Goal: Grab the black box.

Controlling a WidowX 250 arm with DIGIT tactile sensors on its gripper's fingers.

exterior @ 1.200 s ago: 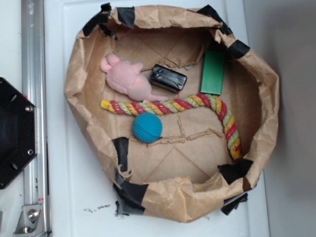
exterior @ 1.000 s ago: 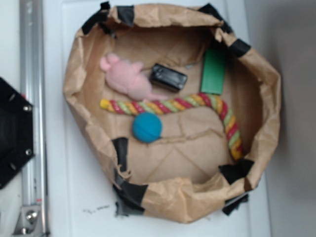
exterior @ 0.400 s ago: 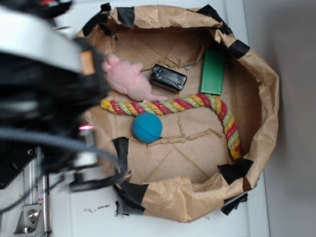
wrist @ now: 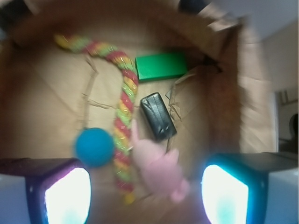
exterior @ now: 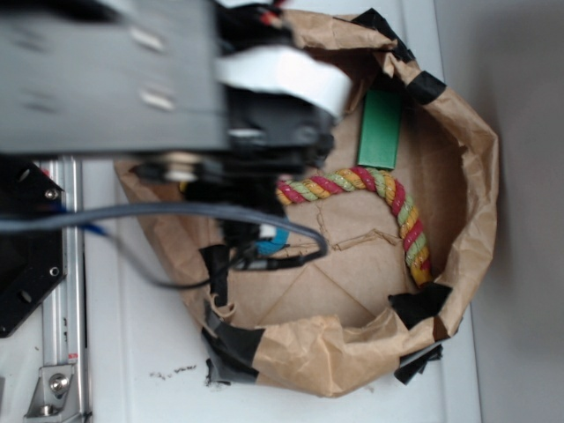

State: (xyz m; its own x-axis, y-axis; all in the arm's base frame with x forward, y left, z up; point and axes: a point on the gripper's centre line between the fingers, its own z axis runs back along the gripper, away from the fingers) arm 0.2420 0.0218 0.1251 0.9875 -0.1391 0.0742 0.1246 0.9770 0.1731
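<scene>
In the wrist view the black box [wrist: 158, 115] lies flat on the brown paper floor, glossy and wrinkled, just below the green block [wrist: 161, 66]. My gripper [wrist: 147, 196] hangs high above the bin and is open. Its two lit pads [wrist: 65, 196] stand wide apart with nothing held between them. The box sits ahead of the pads, close to the midline. In the exterior view my arm [exterior: 176, 79] covers the black box, and the gripper itself cannot be made out.
A pink plush toy [wrist: 159, 170] touches the box's near end. A striped rope [wrist: 122, 107] [exterior: 370, 181] and a blue ball [wrist: 95, 147] [exterior: 275, 238] lie to its left. The crumpled paper wall [exterior: 467, 176] rings everything. The green block [exterior: 381, 128] leans near the far wall.
My arm has swung in from the left over the bin. It now hides the pink toy and the black box in the exterior view. The objects have not moved.
</scene>
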